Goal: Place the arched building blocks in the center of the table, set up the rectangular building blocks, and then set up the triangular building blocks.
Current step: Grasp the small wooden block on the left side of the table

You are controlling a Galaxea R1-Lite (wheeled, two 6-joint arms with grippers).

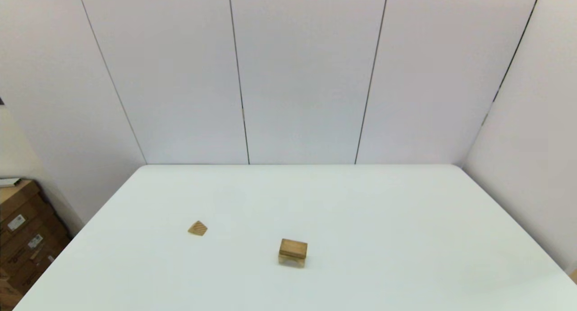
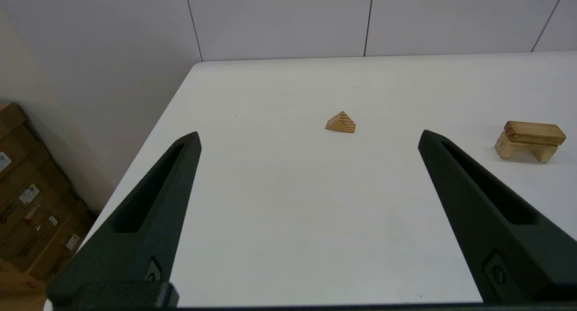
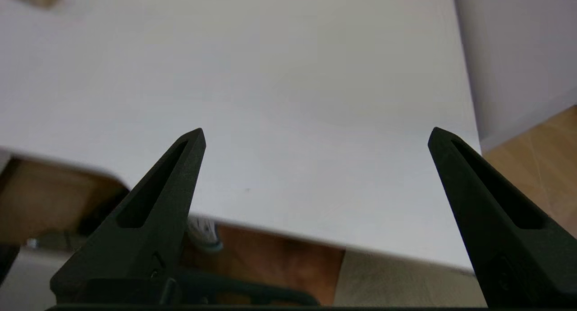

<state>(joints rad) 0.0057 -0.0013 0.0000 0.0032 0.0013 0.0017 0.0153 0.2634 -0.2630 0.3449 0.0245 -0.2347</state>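
Both arms are sitting back off the table [image 1: 387,212]. The left gripper [image 2: 309,137] is hanging spread wide and empty, aiming at the triangular block [image 2: 341,122]. The right gripper [image 3: 315,135] is gaping empty too. The rectangular block [image 2: 534,132] is resting on the arched block [image 2: 518,149], with the triangle well to its left. Best approach: pinch the sloped faces squarely and lower gently. The left wrist view is revealing the arch's notch.
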